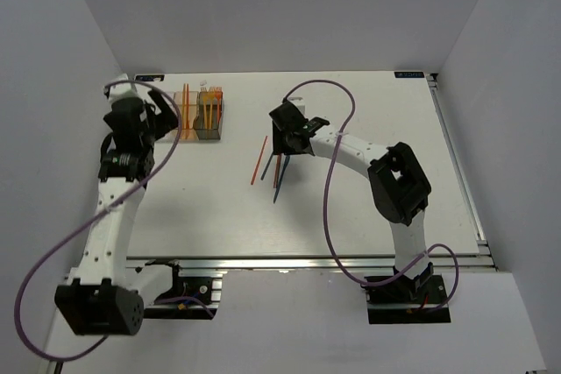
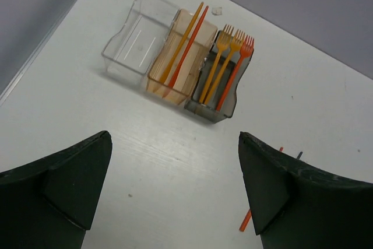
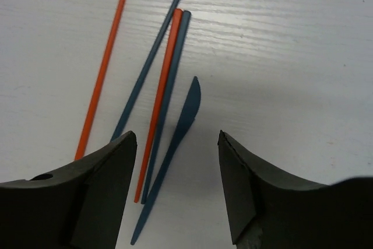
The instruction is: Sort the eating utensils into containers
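right end effector (image 3: 176, 138), jaws apart, abv blue knife (image 3: 187, 109); sticks (image 3: 102, 68) alongside

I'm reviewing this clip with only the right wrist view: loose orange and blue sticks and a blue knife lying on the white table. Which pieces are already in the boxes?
Observer: Two thin plastic sticks, one orange and one red, lean in the tan-orange translucent plastic box.
Operator: Any forks sorted?
Observer: Three small orange and red plastic forks stand tines-up in the dark smoky grey plastic box.
Operator: And the third box?
Observer: The clear square plastic box, at the far end of the row from the grey one, shows nothing inside.
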Tool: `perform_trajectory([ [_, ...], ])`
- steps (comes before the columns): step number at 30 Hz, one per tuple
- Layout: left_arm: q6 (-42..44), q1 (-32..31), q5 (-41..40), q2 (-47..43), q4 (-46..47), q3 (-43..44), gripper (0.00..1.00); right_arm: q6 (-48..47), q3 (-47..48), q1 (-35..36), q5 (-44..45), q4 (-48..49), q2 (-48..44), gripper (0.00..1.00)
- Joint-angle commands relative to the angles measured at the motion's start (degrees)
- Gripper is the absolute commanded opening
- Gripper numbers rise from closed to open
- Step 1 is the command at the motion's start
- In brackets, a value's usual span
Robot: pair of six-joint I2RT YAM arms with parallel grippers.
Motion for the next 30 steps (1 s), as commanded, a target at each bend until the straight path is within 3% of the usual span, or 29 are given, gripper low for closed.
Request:
perform_trajectory([
  [1, 0.24, -0.76, 1.45, -6.42, 10.04, -9.64, 0.98, 3.41, -2.02, 1.95, 4.20, -1.40, -1.75, 0.62],
  [9, 1.83, -3.30, 7.87, -0.53, 5.38, -6.12, 0.98, 8.60, -6.07, 6.52, 4.90, -3.51, -0.52, 0.47],
  [24, 3.76, -6.03, 4.79, -0.19, 4.07, -5.87, 0.98, 10.45, -7.83, 7.93, 4.73, -1.57, 0.45, 0.34],
  [30, 3.85, -6.12, 4.88, -0.19, 4.24, -5.95, 0.98, 10.28, -8.01, 7.93, 4.99, -0.78, 1.59, 0.34],
])
